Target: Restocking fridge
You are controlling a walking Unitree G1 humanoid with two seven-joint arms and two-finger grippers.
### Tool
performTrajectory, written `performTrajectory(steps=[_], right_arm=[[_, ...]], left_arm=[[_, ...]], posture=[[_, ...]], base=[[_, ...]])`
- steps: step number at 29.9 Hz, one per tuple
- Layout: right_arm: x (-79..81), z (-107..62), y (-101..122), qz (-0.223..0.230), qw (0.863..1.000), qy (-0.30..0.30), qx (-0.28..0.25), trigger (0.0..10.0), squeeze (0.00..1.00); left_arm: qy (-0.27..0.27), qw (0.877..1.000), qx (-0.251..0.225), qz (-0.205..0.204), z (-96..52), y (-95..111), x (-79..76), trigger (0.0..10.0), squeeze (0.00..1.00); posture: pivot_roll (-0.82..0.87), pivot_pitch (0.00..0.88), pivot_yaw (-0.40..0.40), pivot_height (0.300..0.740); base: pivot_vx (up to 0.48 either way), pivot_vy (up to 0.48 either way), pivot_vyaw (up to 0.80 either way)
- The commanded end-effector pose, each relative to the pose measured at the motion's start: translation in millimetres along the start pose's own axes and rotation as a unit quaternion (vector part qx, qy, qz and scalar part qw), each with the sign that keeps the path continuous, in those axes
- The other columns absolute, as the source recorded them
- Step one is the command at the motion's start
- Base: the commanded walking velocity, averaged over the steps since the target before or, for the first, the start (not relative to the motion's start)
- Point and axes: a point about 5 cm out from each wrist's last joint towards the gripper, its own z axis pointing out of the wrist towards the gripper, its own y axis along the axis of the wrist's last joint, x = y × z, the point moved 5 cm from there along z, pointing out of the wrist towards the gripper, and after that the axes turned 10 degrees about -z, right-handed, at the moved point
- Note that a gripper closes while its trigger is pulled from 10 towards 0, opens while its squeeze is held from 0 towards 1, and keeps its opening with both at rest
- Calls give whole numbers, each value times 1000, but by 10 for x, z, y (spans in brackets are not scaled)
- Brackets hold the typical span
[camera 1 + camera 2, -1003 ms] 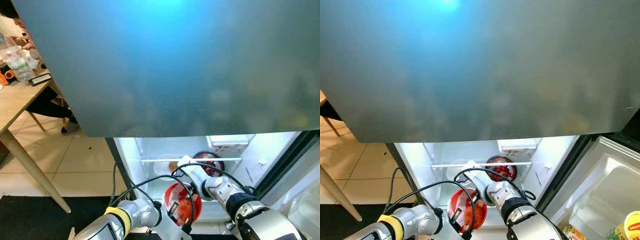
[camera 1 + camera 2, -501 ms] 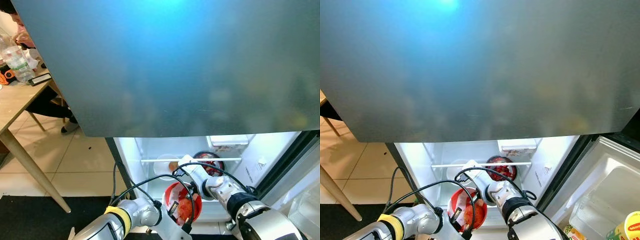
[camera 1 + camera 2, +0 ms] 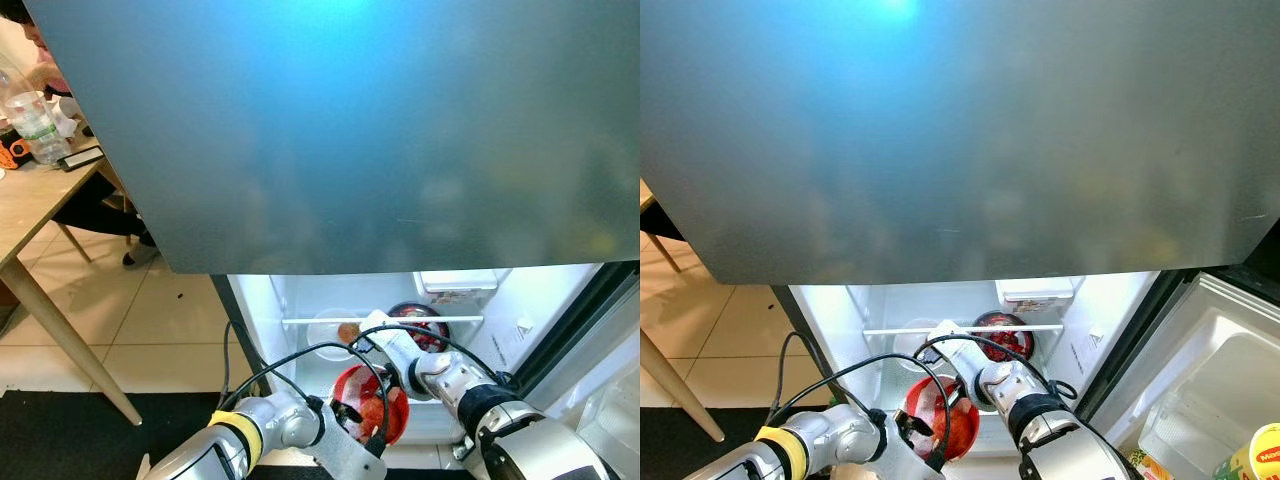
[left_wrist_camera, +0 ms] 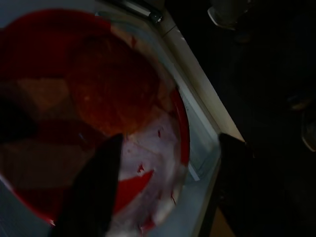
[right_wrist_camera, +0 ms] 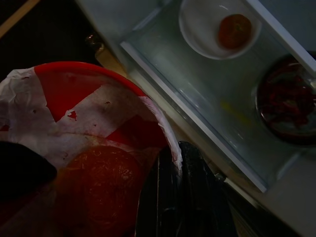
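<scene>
- Low in front of the open fridge, the left claw (image 3: 372, 445) is open around the near rim of a round red plastic bowl lined with white paper (image 3: 368, 402); in the left wrist view one black finger (image 4: 94, 190) lies inside the bowl and the other outside its wall.
- Opposite it, the right claw (image 5: 180, 163) grips the far rim of the same bowl, its two black fingers pressed close together over the white paper edge.
- Inside the bowl sits a round orange-red fruit, like a tomato (image 5: 98, 185), resting on the paper lining.
- Both silver arms reach forward and down, with black cables looping over them, and the bowl is between them just in front of the lit white fridge compartment (image 3: 300, 375).
- On the glass shelf (image 5: 207, 108) beyond the bowl stands a small white bowl holding one orange fruit (image 5: 220, 27), and beside it a dark round bowl of red food (image 5: 289, 101).
- Above, the large grey freezer door (image 3: 340, 130) spans the upper head views.
- To the robot's left, a wooden tabletop (image 3: 30, 200) carries a clear plastic bottle (image 3: 30, 120), with a person seated behind it.
</scene>
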Motion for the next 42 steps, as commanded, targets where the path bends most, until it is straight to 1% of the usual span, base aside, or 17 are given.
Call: performTrajectory(steps=[1, 7, 15, 25, 26, 27, 28, 29, 32, 33, 34, 35, 36, 37, 39, 40, 42], right_arm=[[-23, 6, -93, 19, 1000, -10, 1, 0, 0], [-148, -25, -293, 54, 997, -43, 17, 0, 0], [-409, -139, -579, 207, 973, -98, 3, 0, 0], [-451, -164, -762, 277, 952, -128, 7, 0, 0], [-442, -158, -772, 291, 948, -130, 4, 3373, 0], [-437, -154, -771, 301, 945, -130, -1, 8980, 0], [-424, -145, -757, 310, 942, -128, -7, 10000, 0], [-404, -133, -737, 313, 942, -123, -15, 10000, 0], [-397, -129, -733, 310, 943, -122, -15, 10000, 0], [-392, -123, -706, 312, 942, -120, -23, 10000, 0], [-390, -119, -686, 314, 942, -119, -29, 10000, 0], [-388, -114, -648, 324, 938, -117, -39, 10000, 0], [-388, -114, -648, 324, 938, -117, -39, 10000, 0], [-376, -104, -594, 336, 934, -113, -53, 10000, 0], [-376, -104, -594, 336, 934, -113, -53, 10000, 0], [-360, -94, -558, 339, 933, -109, -58, 10000, 0], [-338, -83, -539, 337, 934, -106, -58, 10000, 0]], left_arm=[[-2, 1000, -9, -28, -3, 10, -33, 10000, 1000], [2, 995, -29, -91, -19, 17, -64, 10000, 1000], [20, 972, -40, -230, -44, -97, -249, 10000, 1000], [68, 954, 17, -292, -101, -391, -382, 10000, 1000], [96, 941, 31, -323, -121, -473, -385, 10000, 1000], [120, 927, 42, -353, -139, -537, -382, 10000, 1000], [170, 890, 57, -418, -184, -657, -344, 10000, 1000], [225, 830, 70, -506, -248, -802, -333, 10000, 1000], [239, 810, 71, -531, -265, -836, -337, 10000, 1000], [253, 782, 66, -566, -280, -864, -354, 10000, 176], [262, 761, 62, -590, -289, -883, -369, 10000, 176], [275, 729, 51, -625, -299, -897, -378, 10000, 0], [275, 729, 51, -625, -299, -897, -378, 10000, 0], [294, 674, 23, -677, -306, -896, -379, 10000, 0], [294, 674, 23, -677, -306, -896, -379, 10000, 0], [303, 634, -4, -712, -301, -873, -372, 10000, 0], [305, 619, -16, -723, -293, -853, -373, 10000, 0]], posture=[[-39, 32, 26, 695], [-34, 32, 24, 695], [-33, 29, 28, 695], [-31, 28, 28, 695], [-31, 28, 30, 695], [-31, 28, 30, 695], [-31, 28, 30, 695], [-31, 28, 30, 695], [-31, 28, 30, 695], [-29, 28, 31, 695], [-29, 28, 31, 695], [-29, 28, 31, 695], [-29, 28, 31, 695], [-29, 28, 27, 695], [-29, 28, 27, 695], [-29, 28, 27, 695], [-29, 28, 27, 695]], base=[[0, 0, 0], [0, 0, 0], [0, 0, 0], [0, 0, 0], [0, 0, 0], [0, 0, 0], [0, 0, 0], [0, 0, 0], [0, 0, 0], [0, 0, 0], [0, 0, 0], [0, 0, 0], [0, 0, 0], [0, 0, 0], [0, 0, 0], [0, 0, 0], [0, 0, 0]])
